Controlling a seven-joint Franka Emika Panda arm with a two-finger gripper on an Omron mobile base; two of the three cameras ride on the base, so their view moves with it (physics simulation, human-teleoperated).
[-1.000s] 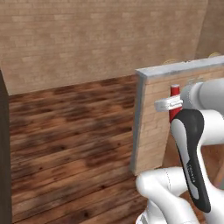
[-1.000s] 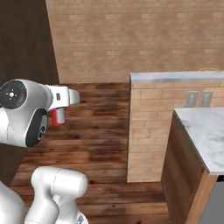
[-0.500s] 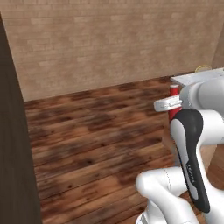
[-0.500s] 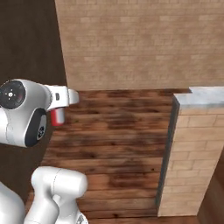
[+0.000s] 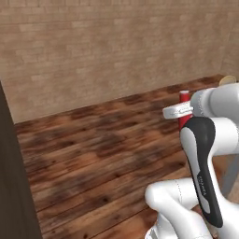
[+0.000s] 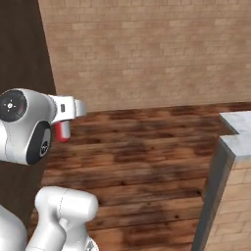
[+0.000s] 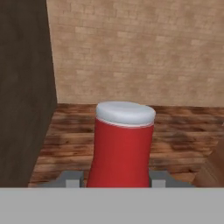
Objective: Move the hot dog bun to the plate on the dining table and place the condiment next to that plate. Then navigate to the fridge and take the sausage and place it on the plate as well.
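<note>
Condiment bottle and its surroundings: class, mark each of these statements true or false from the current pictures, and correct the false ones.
1. The jaws are shut on the bottle. True.
2. The bottle's cap is black. False: it is white, on a red body.
3. The floor is made of wood planks. True.
4. The bottle stands on the floor. False: it is held up in the air by the gripper.
5. The wall behind is brick. True.
6. A plate lies beneath the bottle. False: only plank floor lies below it.
</note>
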